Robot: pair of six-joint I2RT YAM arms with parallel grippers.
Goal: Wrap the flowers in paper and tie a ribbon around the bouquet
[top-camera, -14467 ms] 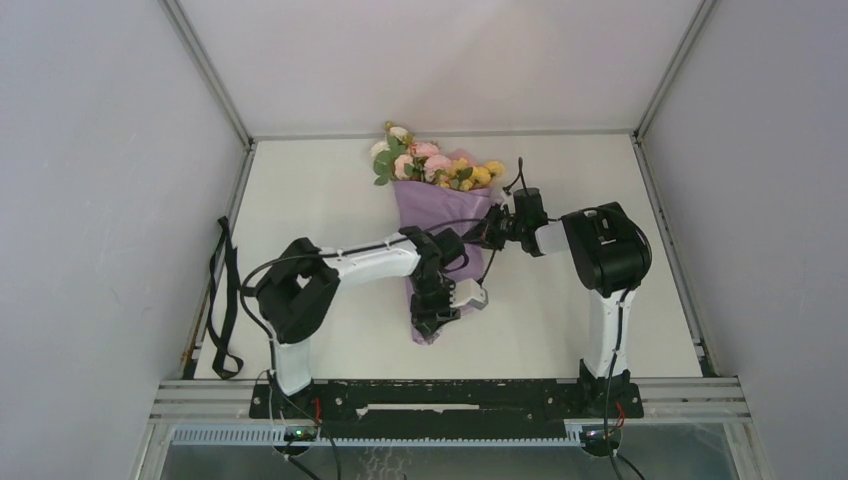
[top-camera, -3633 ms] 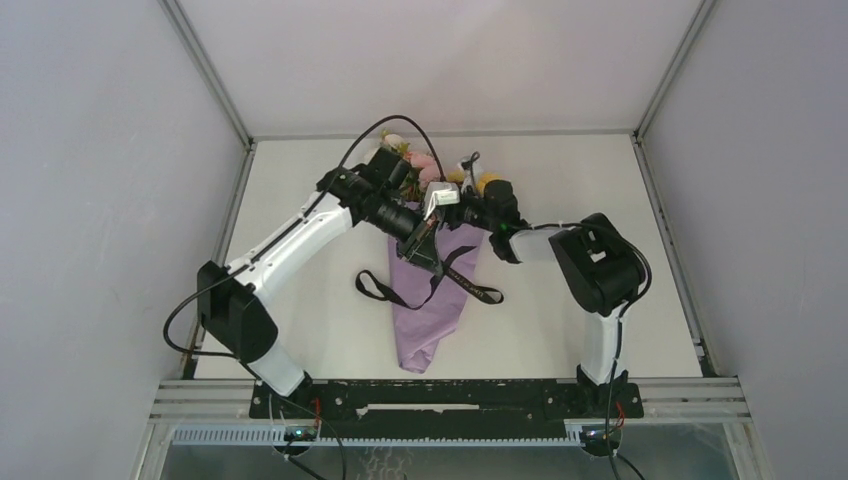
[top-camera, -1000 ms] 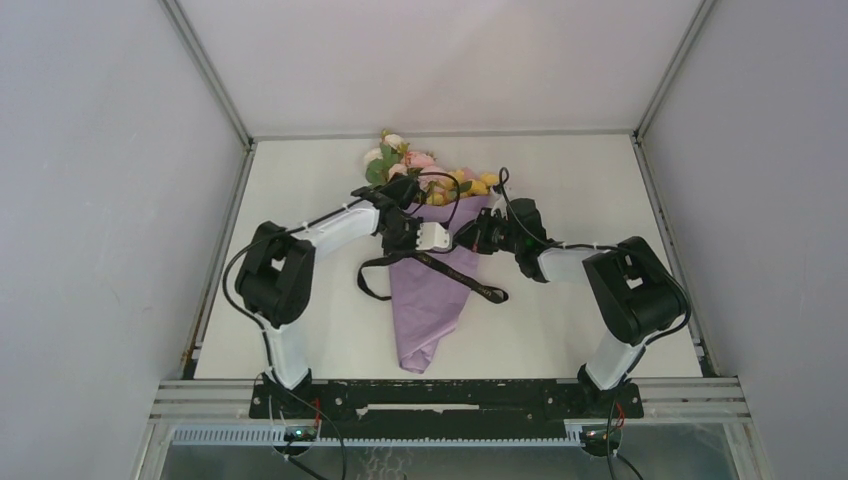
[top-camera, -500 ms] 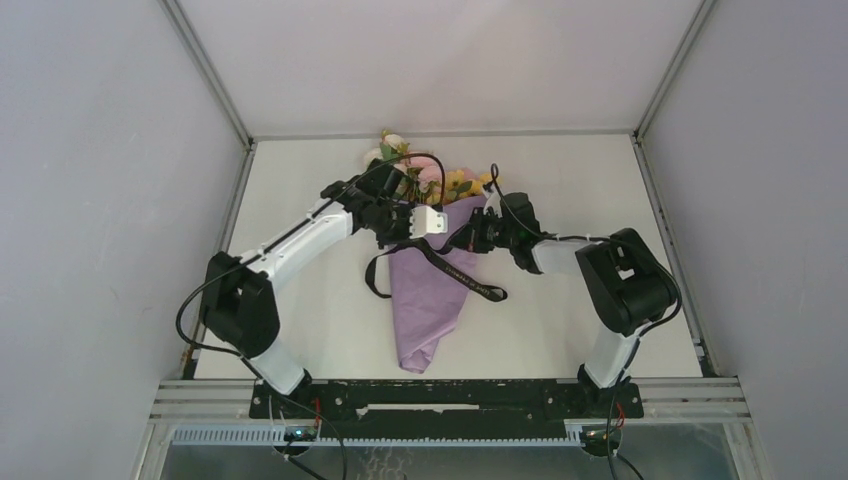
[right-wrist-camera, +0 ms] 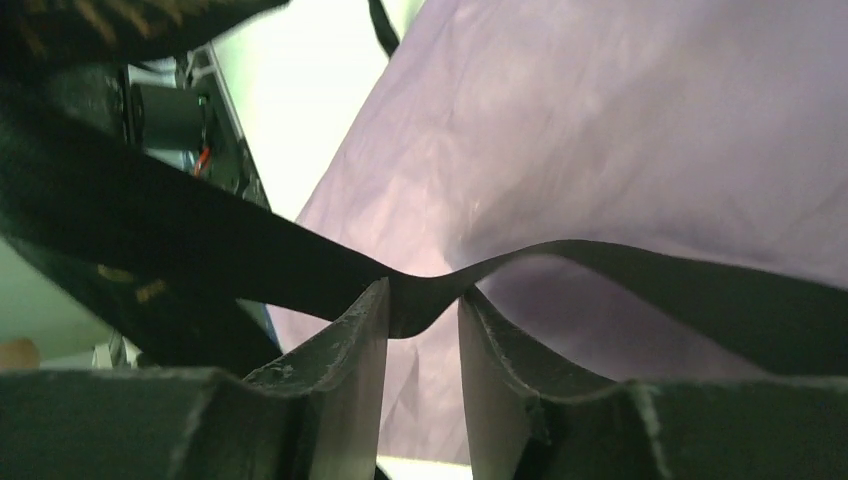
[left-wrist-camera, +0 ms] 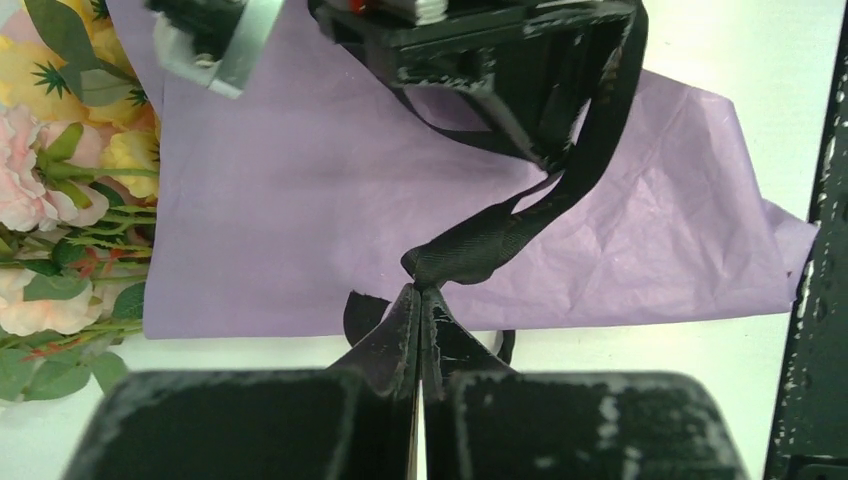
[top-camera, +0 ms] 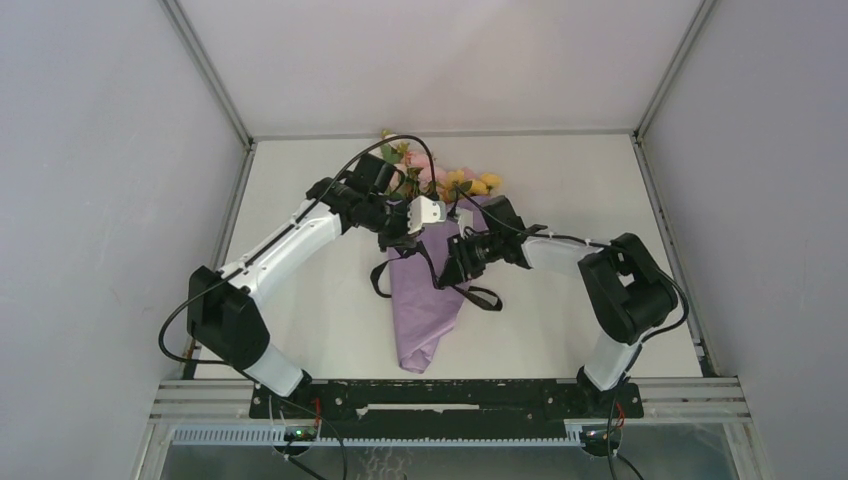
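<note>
Right wrist alone shows ribbon (right-wrist-camera: 640, 275) between parted jaws.

Paper (left-wrist-camera: 300, 200) is showing crinkly lilac-purple all over. Flowers (left-wrist-camera: 40, 200) are popping in pink, yellow and cream, with leaves (left-wrist-camera: 60, 30) going green. Ribbon (left-wrist-camera: 480, 245) is reading near-black with a fine woven texture, and the surface (left-wrist-camera: 740, 40) is looking plain off-white.

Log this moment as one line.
left gripper shut on ribbon | right gripper open, ribbon between jaws | bouquet flat on table
</note>
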